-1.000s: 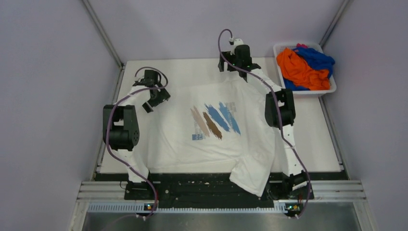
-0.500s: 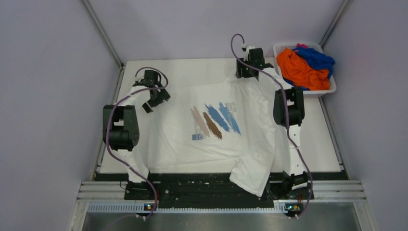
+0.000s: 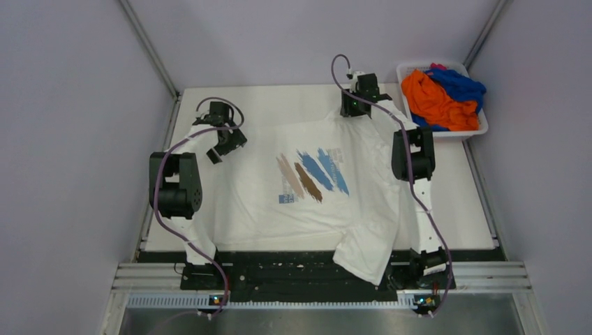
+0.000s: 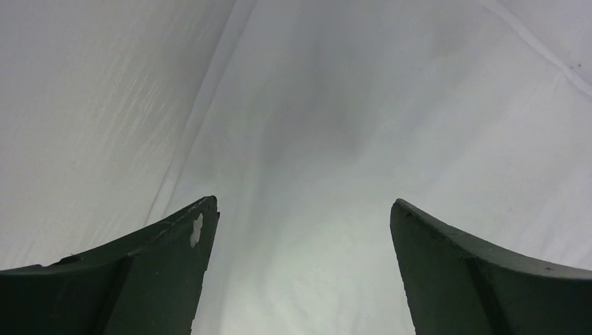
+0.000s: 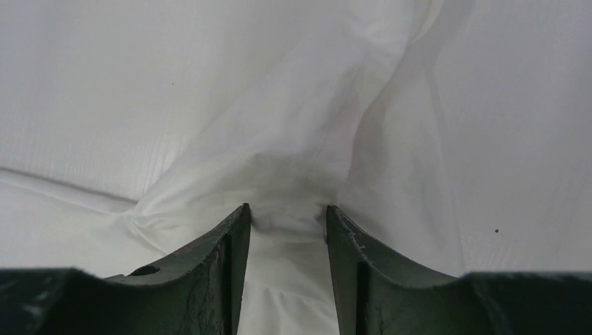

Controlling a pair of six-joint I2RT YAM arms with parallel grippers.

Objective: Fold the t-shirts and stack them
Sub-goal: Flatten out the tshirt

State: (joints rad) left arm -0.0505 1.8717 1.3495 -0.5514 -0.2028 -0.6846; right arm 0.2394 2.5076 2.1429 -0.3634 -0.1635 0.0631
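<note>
Right arm has moved down a little near the middle of the far edge. The right gripper (image 3: 354, 106) now sits on the far right corner of the white t-shirt (image 3: 307, 202), its jaws drawn in from wide to narrow. Up close, the two dark fingers (image 5: 223, 258) are closing on a soft, crumpled ridge of white cloth between them, with creases fanning away from it.

Over on the left, no change. The left gripper (image 3: 223, 143) hovers at the shirt's left edge, jaws spread wide with nothing between them, and smooth white fabric lies beneath.

The shirt lies spread chest-up across the white table (image 3: 279, 98), with slanted blue and brown brush strokes (image 3: 312, 174) on the chest. Its right side is rumpled, and a near-right part hangs over the table's near edge.

At the far right corner sits the white plastic basket (image 3: 482, 130), rectangular, holding a loose heap just as before. The orange t-shirt (image 3: 433, 101) is bunched on the left, the blue t-shirt (image 3: 461, 84) is beside it on the right, and a sliver of the pink-red t-shirt (image 3: 438, 67) peeks out at the far rim.
</note>
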